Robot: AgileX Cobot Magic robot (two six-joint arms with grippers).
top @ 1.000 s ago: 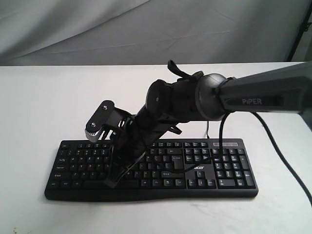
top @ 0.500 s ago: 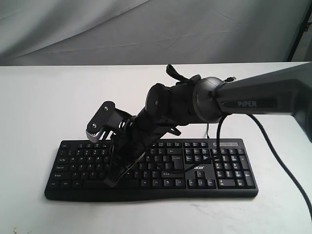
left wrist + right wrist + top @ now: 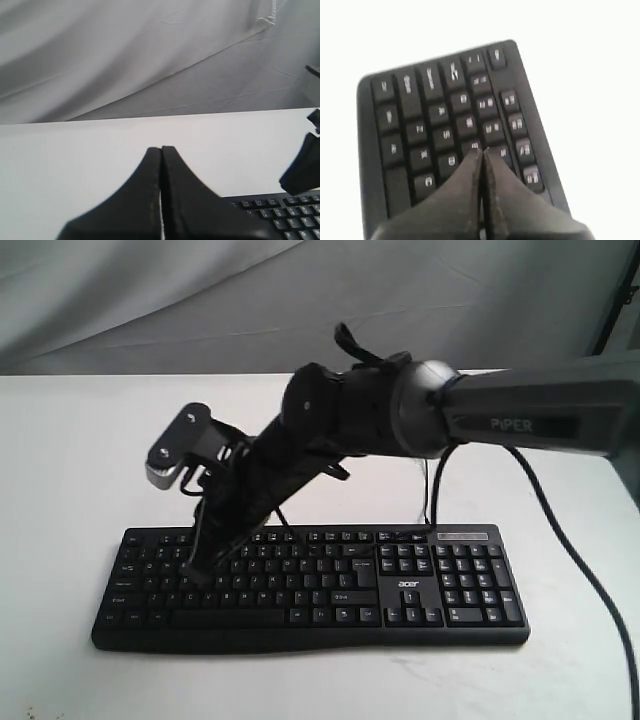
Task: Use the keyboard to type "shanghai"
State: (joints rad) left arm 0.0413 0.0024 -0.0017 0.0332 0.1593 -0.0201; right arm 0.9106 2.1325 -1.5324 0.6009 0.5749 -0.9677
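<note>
Note keyboard (image 3: 310, 585) lying flat at near centre of table (image 3: 70, 440). Record right jaws pressed together, tips down at left-hand letter keys; cannot tell contact. Record left jaws likewise pressed together, near keyboard.

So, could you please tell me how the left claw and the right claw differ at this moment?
The right claw points down at the keyboard's left-hand letter keys; the left claw points across bare table, the keyboard only beside it. The right claw shows in the exterior view, reaching across; the left claw does not. Both are black, shut and hold nothing.
</note>
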